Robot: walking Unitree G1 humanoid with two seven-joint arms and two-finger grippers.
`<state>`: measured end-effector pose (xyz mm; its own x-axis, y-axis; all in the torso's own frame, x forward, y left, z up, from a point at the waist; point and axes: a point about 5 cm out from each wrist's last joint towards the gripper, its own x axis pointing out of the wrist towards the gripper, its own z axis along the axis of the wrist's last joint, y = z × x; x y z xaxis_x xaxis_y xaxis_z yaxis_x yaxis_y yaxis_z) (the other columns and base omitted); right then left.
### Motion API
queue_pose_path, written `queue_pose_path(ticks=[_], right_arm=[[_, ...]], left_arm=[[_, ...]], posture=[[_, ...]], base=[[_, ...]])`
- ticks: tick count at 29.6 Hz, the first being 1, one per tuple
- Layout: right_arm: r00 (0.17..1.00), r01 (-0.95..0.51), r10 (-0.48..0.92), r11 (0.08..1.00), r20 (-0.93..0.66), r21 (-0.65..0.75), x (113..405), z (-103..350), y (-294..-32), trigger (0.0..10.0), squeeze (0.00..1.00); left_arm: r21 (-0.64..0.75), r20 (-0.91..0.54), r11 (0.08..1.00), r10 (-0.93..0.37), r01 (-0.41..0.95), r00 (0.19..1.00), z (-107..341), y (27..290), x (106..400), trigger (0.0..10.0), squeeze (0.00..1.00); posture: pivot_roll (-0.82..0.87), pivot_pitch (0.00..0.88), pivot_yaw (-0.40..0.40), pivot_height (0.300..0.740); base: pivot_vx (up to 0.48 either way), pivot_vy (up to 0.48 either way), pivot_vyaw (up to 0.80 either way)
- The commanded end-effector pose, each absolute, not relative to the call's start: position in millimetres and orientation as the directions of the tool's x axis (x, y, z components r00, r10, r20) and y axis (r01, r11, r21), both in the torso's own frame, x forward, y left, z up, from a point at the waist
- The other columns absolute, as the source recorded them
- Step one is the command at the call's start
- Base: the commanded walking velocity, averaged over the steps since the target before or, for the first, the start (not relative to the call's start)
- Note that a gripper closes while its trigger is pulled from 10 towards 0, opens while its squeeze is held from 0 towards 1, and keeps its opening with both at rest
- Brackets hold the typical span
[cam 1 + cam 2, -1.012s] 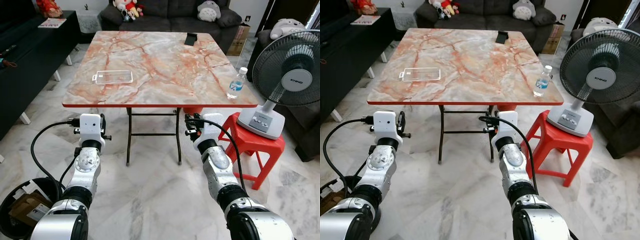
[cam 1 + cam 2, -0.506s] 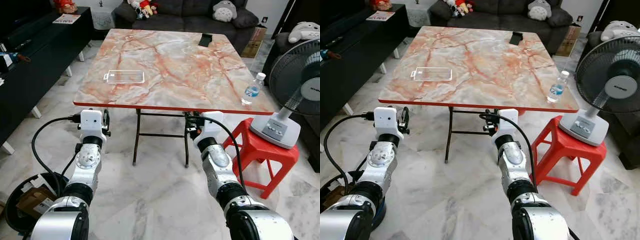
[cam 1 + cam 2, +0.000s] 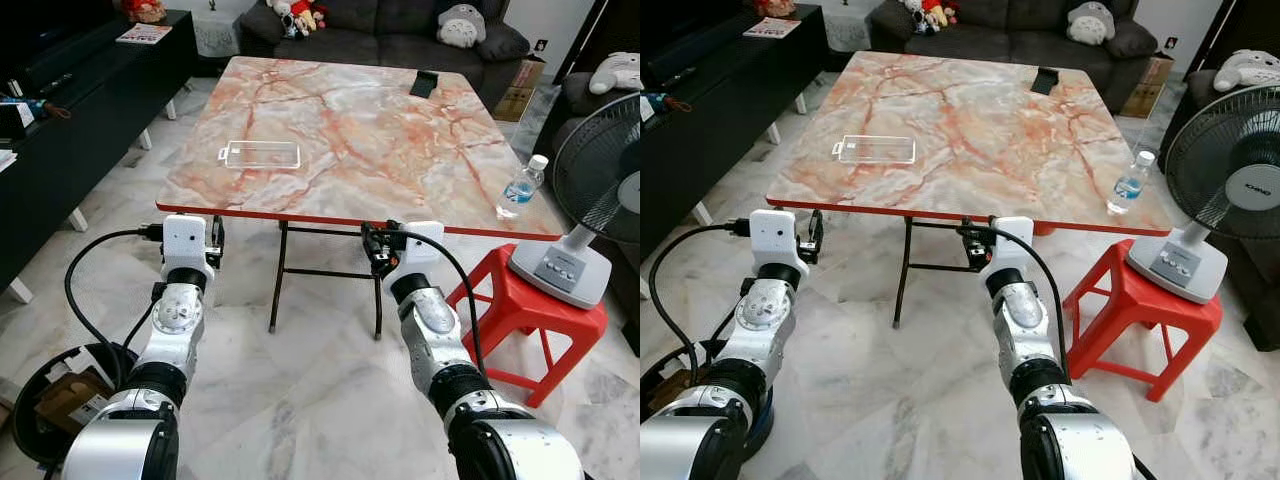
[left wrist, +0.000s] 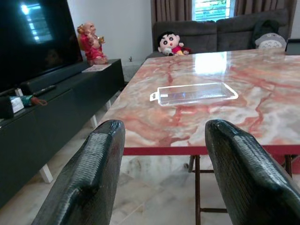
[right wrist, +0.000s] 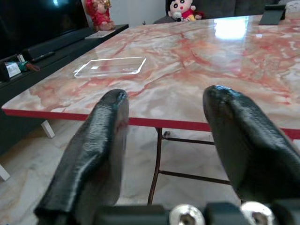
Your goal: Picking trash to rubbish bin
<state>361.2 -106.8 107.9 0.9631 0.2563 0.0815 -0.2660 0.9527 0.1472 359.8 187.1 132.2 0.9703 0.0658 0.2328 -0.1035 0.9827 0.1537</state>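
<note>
A clear plastic tray (image 3: 262, 154) lies flat on the left part of the marble-topped table (image 3: 380, 180). A small water bottle (image 3: 519, 187) stands upright at the table's right edge. The black rubbish bin (image 3: 28, 395), holding cardboard, sits on the floor at my lower left. Both arms are raised in front of me, just short of the table's near edge and above its top. My left gripper (image 4: 164, 168) is open and holds nothing, with the tray (image 4: 194, 93) straight beyond it. My right gripper (image 5: 164, 154) is also open and holds nothing.
A small black object (image 3: 425, 84) rests at the table's far side. A white fan (image 3: 600, 200) stands on a red stool (image 3: 520, 305) to the right. A dark TV cabinet (image 3: 70, 130) runs along the left, and a sofa (image 3: 380, 35) sits behind the table.
The whole view has shifted: the camera moved closer to the table and a little leftward. Both arms keep the same raised pose with fingers open.
</note>
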Motion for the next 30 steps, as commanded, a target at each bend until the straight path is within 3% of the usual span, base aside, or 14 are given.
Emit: queue_pose_path(ticks=[1,4,5,6,30], right_arm=[[0.961,-0.266,0.251,0.953,0.114,0.146,366,119,-108,10.0,1.00],[0.958,-0.275,0.262,0.953,0.113,0.125,367,120,-107,10.0,1.00],[0.958,-0.277,0.265,0.954,0.111,0.111,367,120,-107,10.0,0.79],[0.957,-0.278,0.268,0.957,0.109,0.087,367,120,-106,10.0,0.00],[0.951,-0.292,0.277,0.950,0.136,0.109,369,126,-104,10.0,0.00]], left_arm=[[0.153,0.253,0.984,0.050,-0.091,0.966,139,184,362,10.0,0.00],[0.149,0.251,0.985,0.045,-0.084,0.967,138,182,362,10.0,0.00],[0.149,0.250,0.986,0.042,-0.081,0.967,138,181,362,10.0,0.00],[0.148,0.250,0.986,0.035,-0.074,0.968,138,179,362,10.0,0.00],[0.144,0.260,0.988,0.020,-0.059,0.965,141,174,364,10.0,0.00]], posture=[[0.11,0.007,-0.077,0.740],[0.11,0.009,-0.077,0.740],[0.11,0.009,-0.077,0.740],[0.11,0.009,-0.077,0.740],[0.11,0.026,-0.082,0.740]], base=[[0.296,0.000,0.00],[0.299,0.000,0.00],[0.296,0.000,0.00],[0.300,0.000,0.00],[0.367,0.000,-0.08]])
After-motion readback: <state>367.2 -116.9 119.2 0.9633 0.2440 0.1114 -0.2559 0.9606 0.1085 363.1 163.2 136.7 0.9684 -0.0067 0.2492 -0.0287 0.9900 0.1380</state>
